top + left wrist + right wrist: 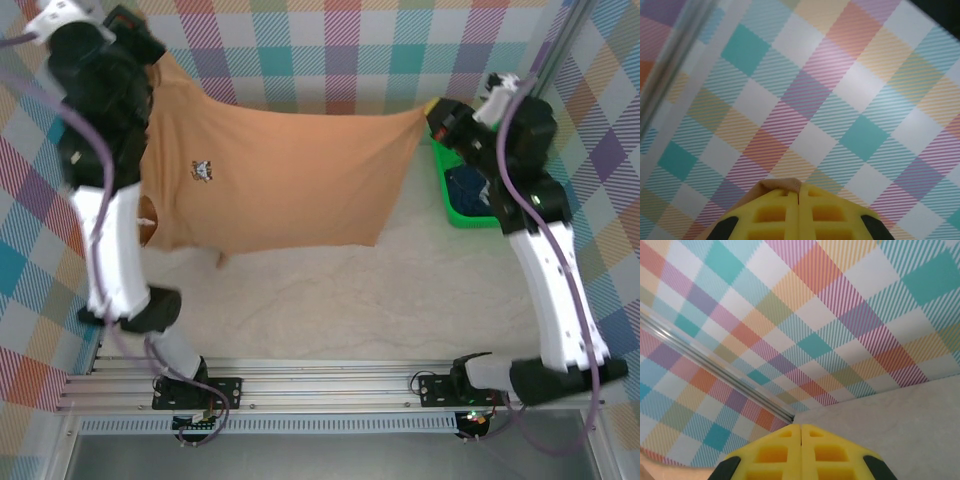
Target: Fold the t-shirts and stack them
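Colourful checked walls (330, 50) stand around the pale surface (430, 290). Above the surface, the tan t-shirt (280, 180) hangs in the air, pulled wide between the two arms. Its bottom edge dangles low, just over the surface. A green basket (452, 214) sits at the right side, beside the right arm, with the navy t-shirt (465, 185) inside. The left claw (799, 195) is pressed together, pinching the tan t-shirt's top left corner. The right claw (432, 118) is pressed together too, pinching the far right corner. A small blue and white print (203, 171) shows on the tan t-shirt.
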`<state>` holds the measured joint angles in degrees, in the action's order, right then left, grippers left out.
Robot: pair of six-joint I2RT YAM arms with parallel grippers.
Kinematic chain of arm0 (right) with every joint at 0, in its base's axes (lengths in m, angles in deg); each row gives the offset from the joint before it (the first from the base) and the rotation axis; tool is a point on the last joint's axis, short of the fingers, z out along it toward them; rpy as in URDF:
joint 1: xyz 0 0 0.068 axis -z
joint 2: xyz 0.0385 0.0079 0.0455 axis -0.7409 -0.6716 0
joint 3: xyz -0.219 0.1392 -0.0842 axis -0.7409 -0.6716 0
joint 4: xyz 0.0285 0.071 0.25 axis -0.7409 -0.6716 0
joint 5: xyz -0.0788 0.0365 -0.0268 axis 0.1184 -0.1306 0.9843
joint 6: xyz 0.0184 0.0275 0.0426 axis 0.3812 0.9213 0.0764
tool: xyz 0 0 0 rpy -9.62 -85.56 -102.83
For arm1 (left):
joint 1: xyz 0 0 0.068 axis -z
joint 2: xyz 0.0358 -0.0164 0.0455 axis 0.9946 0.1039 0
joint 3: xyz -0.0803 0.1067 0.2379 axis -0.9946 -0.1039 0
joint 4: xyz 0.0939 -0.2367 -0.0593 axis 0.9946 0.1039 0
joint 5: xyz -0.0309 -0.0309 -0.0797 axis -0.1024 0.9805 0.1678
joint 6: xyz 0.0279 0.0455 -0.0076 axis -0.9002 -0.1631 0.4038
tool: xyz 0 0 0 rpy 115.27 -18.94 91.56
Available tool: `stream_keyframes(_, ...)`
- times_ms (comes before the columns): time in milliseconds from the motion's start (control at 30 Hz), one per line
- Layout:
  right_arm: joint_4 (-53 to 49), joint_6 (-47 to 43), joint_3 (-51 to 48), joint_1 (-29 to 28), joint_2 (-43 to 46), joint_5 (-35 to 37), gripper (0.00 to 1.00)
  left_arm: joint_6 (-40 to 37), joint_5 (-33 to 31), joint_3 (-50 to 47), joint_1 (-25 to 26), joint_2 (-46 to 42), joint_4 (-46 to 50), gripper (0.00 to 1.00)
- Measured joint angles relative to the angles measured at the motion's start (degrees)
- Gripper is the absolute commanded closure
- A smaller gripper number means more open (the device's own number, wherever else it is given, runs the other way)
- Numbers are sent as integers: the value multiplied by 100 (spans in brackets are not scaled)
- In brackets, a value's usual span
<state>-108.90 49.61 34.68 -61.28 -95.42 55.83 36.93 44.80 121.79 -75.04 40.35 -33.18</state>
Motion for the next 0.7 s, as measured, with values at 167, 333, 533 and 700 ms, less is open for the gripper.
stream_keyframes(167, 79, 111, 1309, 46, -1915, -192, 100, 859, 1388, 367, -870, 1781, -197, 100)
stream_keyframes(333, -120, 170, 2876, 131, -3248, -317, 100, 1604, 2151, 273, -1530, 2186, -310, 100)
stream_keyframes(533, -319, 229, 4332, 343, -3609, -424, 100, 2122, 2636, 280, -1834, 1460, -1119, 100)
stream_keyframes(700, -273, 275, 4511, 691, -3202, -577, 100, 2229, 3049, 354, -1735, 393, -1204, 100)
